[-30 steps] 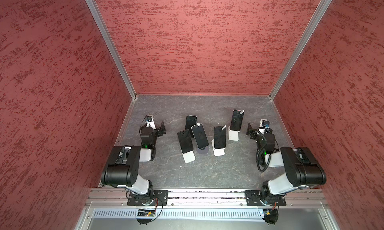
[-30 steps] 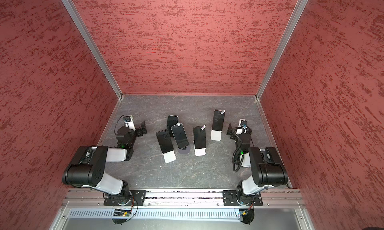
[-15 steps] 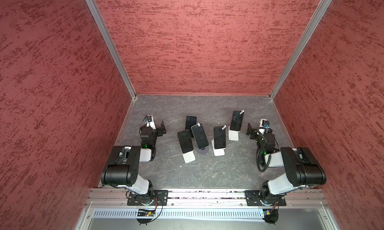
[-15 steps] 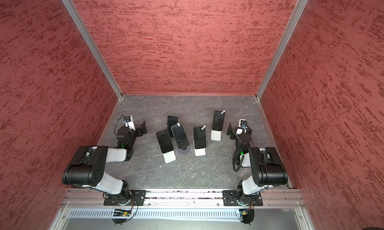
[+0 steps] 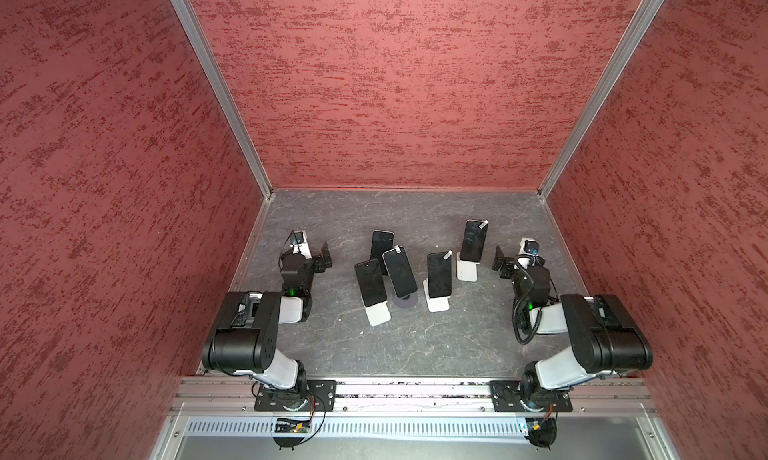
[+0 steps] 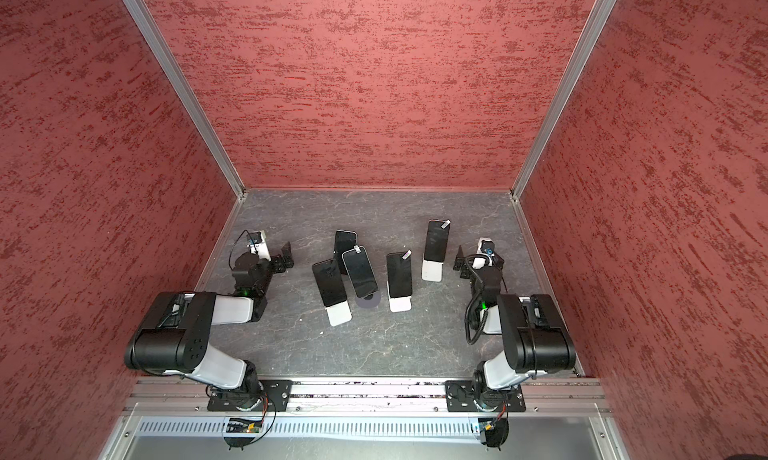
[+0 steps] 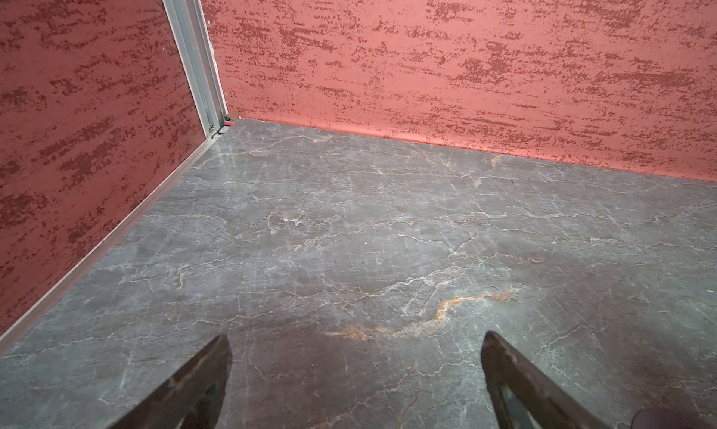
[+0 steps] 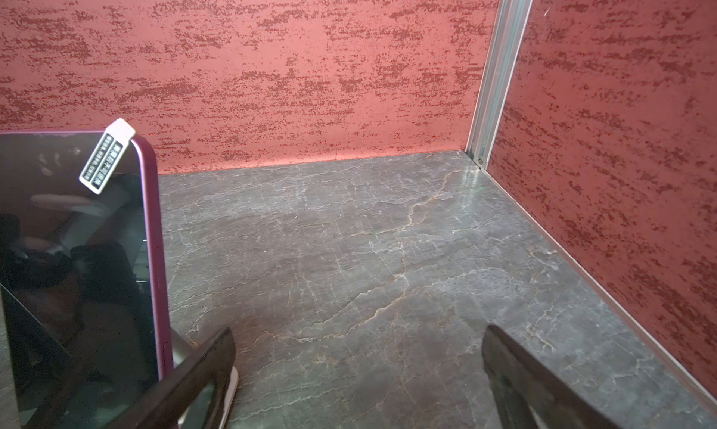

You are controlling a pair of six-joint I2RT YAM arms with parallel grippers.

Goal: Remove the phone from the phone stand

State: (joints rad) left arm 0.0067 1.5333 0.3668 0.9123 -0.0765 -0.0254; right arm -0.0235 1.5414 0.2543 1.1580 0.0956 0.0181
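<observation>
**Nothing has moved: arms idle, five phones propped on their stands**

Neither arm nor any phone has shifted over the last second. Near the left edge of the tabletop [image 5: 415, 345] sits the left gripper [image 5: 325, 259], and near the right edge the right gripper [image 5: 501, 264]. Both have their jaws spread wide with nothing between them. Five dark-screened phones lean back in a loose cluster around the middle of the tabletop. The plum-cased phone [image 8: 77, 272] is just beside the right gripper, towards the far right corner. It carries a small white printed tag at its top corner and rests on a white stand [image 5: 466, 270] with a flat rectangular foot. Two more phones lean on similar white stands, and the tagged phone [image 5: 400, 273] rises from a dark round base [image 5: 406, 302]. What props the rearmost one is hidden. Grey marble veining covers the tabletop, and mottled red walls [image 5: 415, 83] meet at aluminium corner posts [image 5: 216, 87]
</observation>
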